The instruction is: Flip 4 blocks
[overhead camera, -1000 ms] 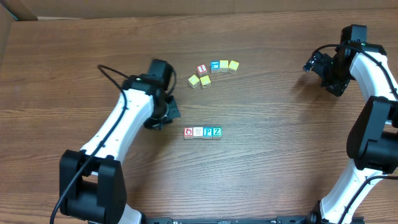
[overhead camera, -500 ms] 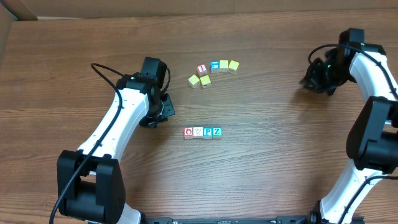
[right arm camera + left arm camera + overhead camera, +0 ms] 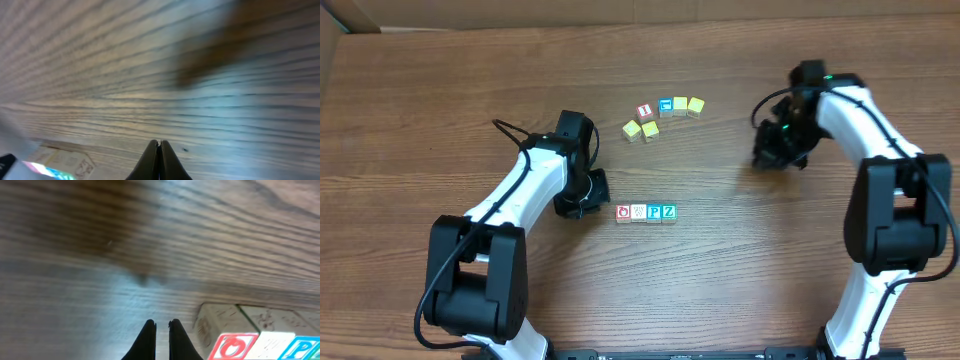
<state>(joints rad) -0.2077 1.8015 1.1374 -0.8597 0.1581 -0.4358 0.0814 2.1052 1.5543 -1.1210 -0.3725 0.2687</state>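
Wood, print and plastic
The table [image 3: 430, 110] is brown wood-grain with a soft sheen; the blocks [image 3: 646, 212] look like pale wood with coloured printed faces; left arm [image 3: 510, 195] and right arm [image 3: 865, 110] wear smooth white shells; fingers [image 3: 148, 341] are matt black

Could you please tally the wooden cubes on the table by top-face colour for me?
Yellow cubes: 4
Red: 2, the "O" cube and the "1" cube
Blue: 2, the "P" cube and the blue cube in the upper cluster
Whitish cube: 1
Green "Z" cube: 1
Total: 10
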